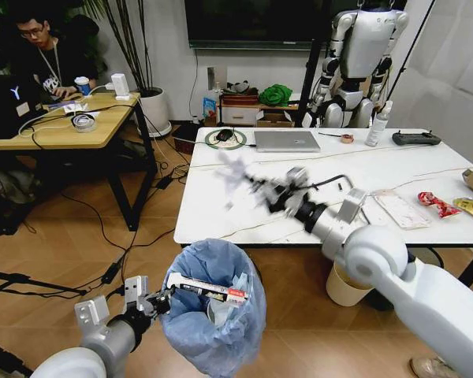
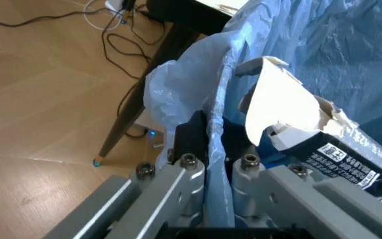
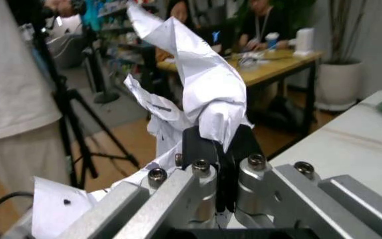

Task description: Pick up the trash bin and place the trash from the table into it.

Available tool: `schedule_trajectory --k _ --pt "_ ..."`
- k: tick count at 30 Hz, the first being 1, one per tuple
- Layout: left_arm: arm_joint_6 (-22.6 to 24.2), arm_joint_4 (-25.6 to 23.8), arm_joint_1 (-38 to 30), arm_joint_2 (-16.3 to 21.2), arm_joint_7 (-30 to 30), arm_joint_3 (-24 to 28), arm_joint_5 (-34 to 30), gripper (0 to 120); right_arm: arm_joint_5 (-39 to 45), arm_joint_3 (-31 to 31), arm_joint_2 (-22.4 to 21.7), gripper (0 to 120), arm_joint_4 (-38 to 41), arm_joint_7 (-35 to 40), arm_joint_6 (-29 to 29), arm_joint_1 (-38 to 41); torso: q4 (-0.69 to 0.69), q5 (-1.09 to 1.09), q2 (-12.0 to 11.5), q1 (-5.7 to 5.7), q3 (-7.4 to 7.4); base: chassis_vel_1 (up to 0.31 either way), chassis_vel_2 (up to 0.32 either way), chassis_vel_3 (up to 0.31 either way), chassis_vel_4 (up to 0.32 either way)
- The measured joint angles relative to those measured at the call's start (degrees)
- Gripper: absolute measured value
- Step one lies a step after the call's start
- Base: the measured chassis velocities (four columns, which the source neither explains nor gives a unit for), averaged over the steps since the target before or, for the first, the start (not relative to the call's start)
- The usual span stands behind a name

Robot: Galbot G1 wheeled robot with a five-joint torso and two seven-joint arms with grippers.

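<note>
The left hand [image 1: 159, 303] is clenched on the rim of the trash bin [image 1: 213, 307], pinching the crinkly light-blue bag [image 2: 198, 94] between its black fingertips [image 2: 192, 132]. It holds the bin low and near, in front of the near edge of the desk [image 1: 213, 213], left of centre. Inside the bin, a flattened carton [image 1: 207, 288] with a white torn flap and printed dark side leans across the opening, with some pale crumpled paper beneath it.

The right hand [image 1: 256, 187] is above the desk's middle, closed on a crumpled white tissue [image 3: 201, 84] that sticks up from between its black fingertips [image 3: 198, 144]. The tissue is held clear of the marble top.

More trash lies on the right part of the desk: a clear plastic package [image 1: 400, 209], a red wrapper [image 1: 437, 203] beside it, and a yellow wrapper [image 1: 471, 208] near the right edge. At the far side rest a grey laptop [image 1: 286, 141] and a black controller [image 1: 415, 138]. A cream bucket [image 1: 343, 287] stands on the floor under the desk.
</note>
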Motion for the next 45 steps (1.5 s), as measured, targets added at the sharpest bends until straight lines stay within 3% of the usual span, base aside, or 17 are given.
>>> schedule_trajectory --k 3,17,26,34,45 --pt "0.13 0.25 -0.36 0.52 0.0 0.07 -0.4 0 3.85 -6.38 -0.08 0 1.59 2.08 -3.59 4.41 0.01 0.0 0.0 0.0 0.01 0.0 0.0 0.0 0.0" --pt "0.47 0.52 -1.15 0.7 -0.22 -0.93 -1.32 0 13.51 -14.64 1.07 0 2.69 5.55 -13.98 13.4 0.0 0.0 0.0 0.01 0.01 0.0 0.0 0.0 0.0" --pt "0.97 0.94 -1.41 0.35 -0.59 -0.81 -1.22 0 17.55 -20.51 3.71 0 1.53 13.95 -23.27 20.11 0.0 0.0 0.0 0.01 0.02 0.0 0.0 0.0 0.0" --pt "1.22 0.84 -2.31 0.36 -1.19 -1.34 -1.8 0 17.17 -21.67 3.67 0 -0.89 19.22 -26.04 17.11 -0.01 0.01 -0.01 0.01 0.02 0.0 0.0 0.0 0.0" --pt "1.34 0.7 -2.42 -0.05 -1.37 -1.15 -1.78 0 15.61 -21.79 3.98 0 -1.71 20.2 -25.9 13.68 -0.01 0.01 -0.02 0.01 0.01 0.0 0.0 0.0 0.0"
